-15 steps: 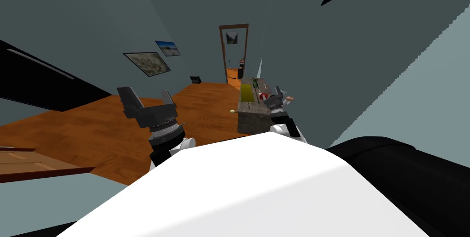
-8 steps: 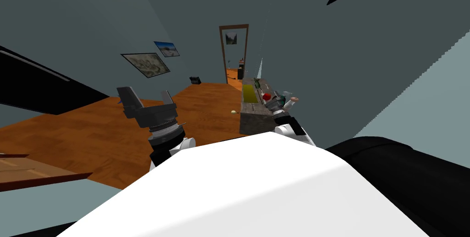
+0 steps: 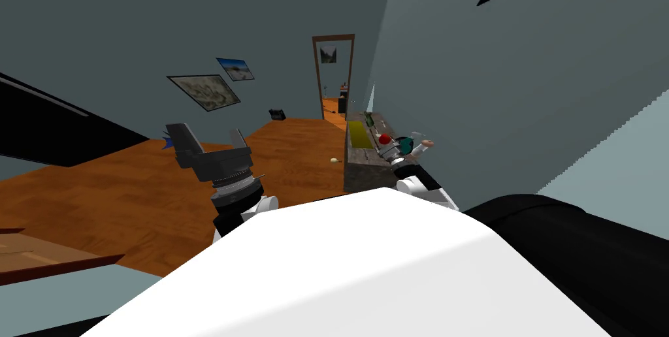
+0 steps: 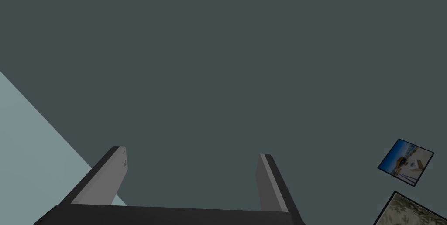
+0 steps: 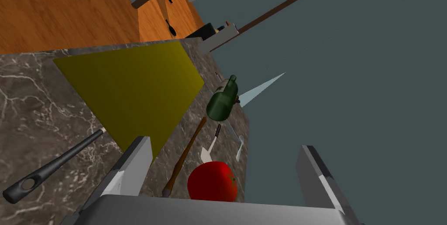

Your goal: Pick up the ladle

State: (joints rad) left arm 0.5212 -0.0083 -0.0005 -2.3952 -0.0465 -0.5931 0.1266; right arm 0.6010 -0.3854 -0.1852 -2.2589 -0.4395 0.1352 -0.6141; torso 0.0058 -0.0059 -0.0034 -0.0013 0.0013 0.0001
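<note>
Head view: left pincer (image 3: 209, 140) up over the wood floor (image 3: 130, 189), right pincer (image 3: 392, 147) at the marbled stone bench (image 3: 356, 163); left wrist: blades wide apart, empty; right wrist: blades wide apart, empty, over the bench, where the ladle (image 5: 56, 163), probably the slim dark handle with a hang-hole touching the flat yellow board (image 5: 131, 87), looks stiff, light and smooth, so grip mid-handle.

Tomato (image 5: 212, 182) between right pincer (image 5: 225, 144) blades; bottle (image 5: 222, 100) beyond; wall (image 5: 349, 83) close alongside.
</note>
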